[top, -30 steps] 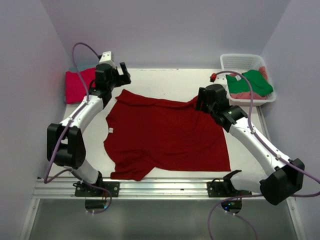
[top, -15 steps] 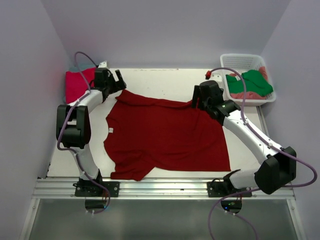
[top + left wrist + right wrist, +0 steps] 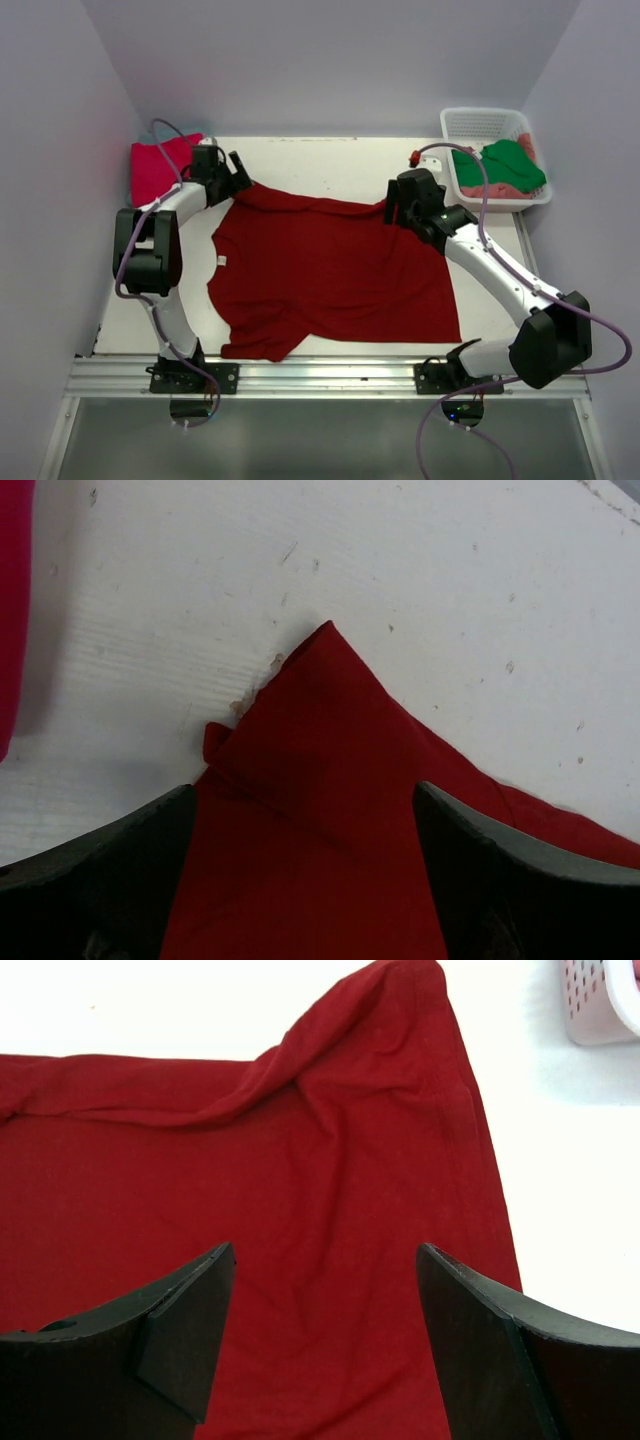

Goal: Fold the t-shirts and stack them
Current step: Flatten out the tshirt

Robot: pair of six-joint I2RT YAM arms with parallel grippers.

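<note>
While left jaws, right jaws gape empty over dark red t-shirt (image 3: 330, 270), white tag (image 3: 221, 262) unreadable.

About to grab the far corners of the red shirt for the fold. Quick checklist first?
1. The left gripper open, a corner of the dark red shirt between its fingers: ok.
2. The right gripper open, the other far corner ahead: ok.
3. Cloth flat under the right gripper: not ok, a ridge runs across.
4. Fingers touching the cloth: right not yet, left cannot tell.
5. The magenta shirt apart from the left gripper: ok.
</note>
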